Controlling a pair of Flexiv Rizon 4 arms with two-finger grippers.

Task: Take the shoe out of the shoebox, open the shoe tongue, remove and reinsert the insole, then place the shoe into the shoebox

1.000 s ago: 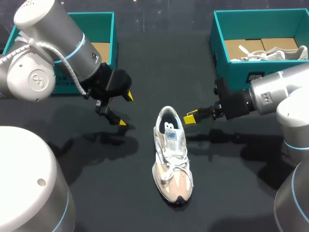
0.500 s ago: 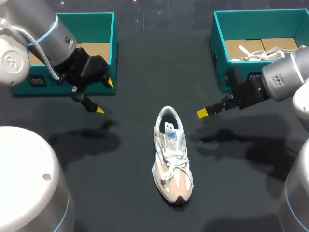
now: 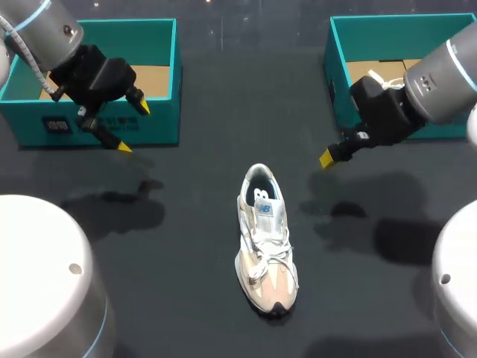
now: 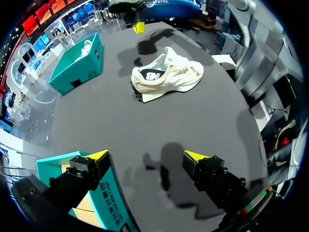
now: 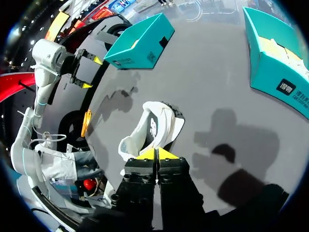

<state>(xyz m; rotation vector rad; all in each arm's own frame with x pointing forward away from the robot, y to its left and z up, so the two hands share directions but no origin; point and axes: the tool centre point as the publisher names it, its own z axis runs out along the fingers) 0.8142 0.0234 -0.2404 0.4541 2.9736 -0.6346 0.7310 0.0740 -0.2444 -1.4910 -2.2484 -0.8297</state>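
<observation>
Head view: both arms are backing away from the white and beige lace-up sneaker (image 3: 267, 239). A second ago the tools were flanking its heel opening. Now the left tool (image 3: 131, 127) is hanging at the front wall of the left teal cardboard shoebox (image 3: 160, 123). The right tool (image 3: 328, 158) is sitting back by the near corner of the right teal cardboard shoebox (image 3: 395, 33).

The sneaker is not shifting at all. It is resting on its sole on the dark surface (image 3: 209, 89), between the two boxes, well apart from both tools.

Left wrist view is showing the left tool (image 4: 147, 157) with fingers wide apart and nothing between them. Right wrist view is showing the right tool (image 5: 155, 154) with its tips pressed together on nothing, the sneaker (image 5: 152, 128) just ahead.

I'm reading this as a step being closed out or a reset. The sneaker is out of its box, and boxing it is not yet done.

Hard to make out:
- The collar opening is reading as a dark hole, so I'm not telling whether the insole is in.
- My left arm is covering part of the left box's floor.
- My right arm and the frame edge are cutting off the right box, where a second white shoe (image 3: 421, 80) is partly showing.
</observation>
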